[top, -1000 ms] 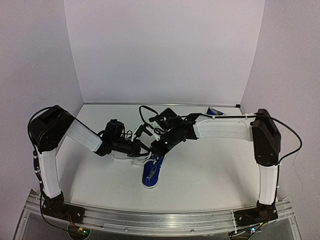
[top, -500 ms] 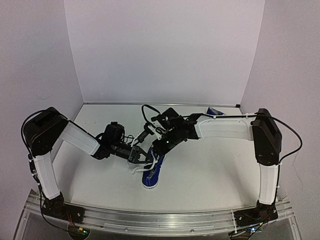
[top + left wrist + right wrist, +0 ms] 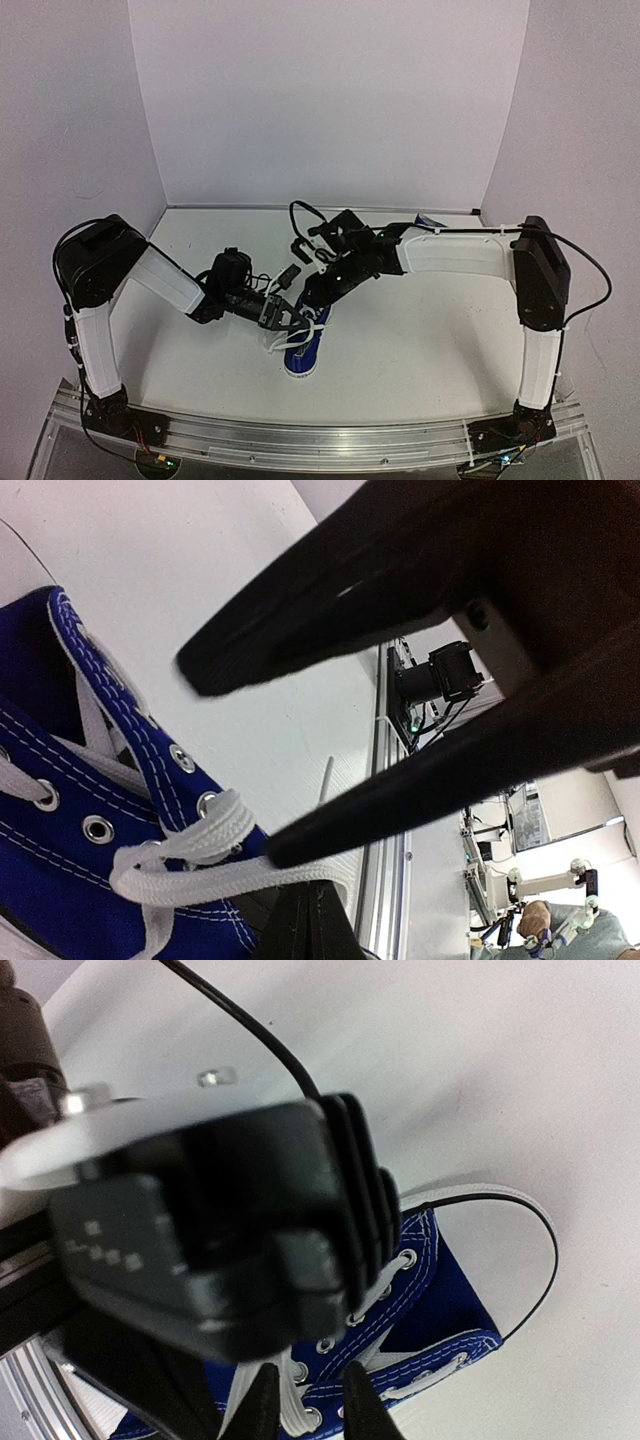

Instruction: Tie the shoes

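Observation:
One blue shoe (image 3: 300, 352) lies mid-table, white toe toward the near edge. A second shoe (image 3: 428, 221) peeks out behind the right arm at the back. My left gripper (image 3: 292, 318) is at the shoe's left side, shut on a white lace (image 3: 200, 865) that loops over its tip (image 3: 310, 905). My right gripper (image 3: 308, 297) hovers just above the shoe's opening. Its fingers (image 3: 262, 1405) stand slightly apart, open, with a strand of lace (image 3: 291, 1406) between them over the eyelets of the shoe (image 3: 440, 1300). The left wrist housing blocks much of the right wrist view.
Both forearms cross low over the table's middle, close to each other. White walls enclose the table (image 3: 420, 340) on the left, back and right. An aluminium rail (image 3: 330, 440) runs along the near edge.
The left gripper has moved right and toward the near edge, pulling the lace to the shoe's side. The right gripper's fingers have parted from shut and shifted slightly right.

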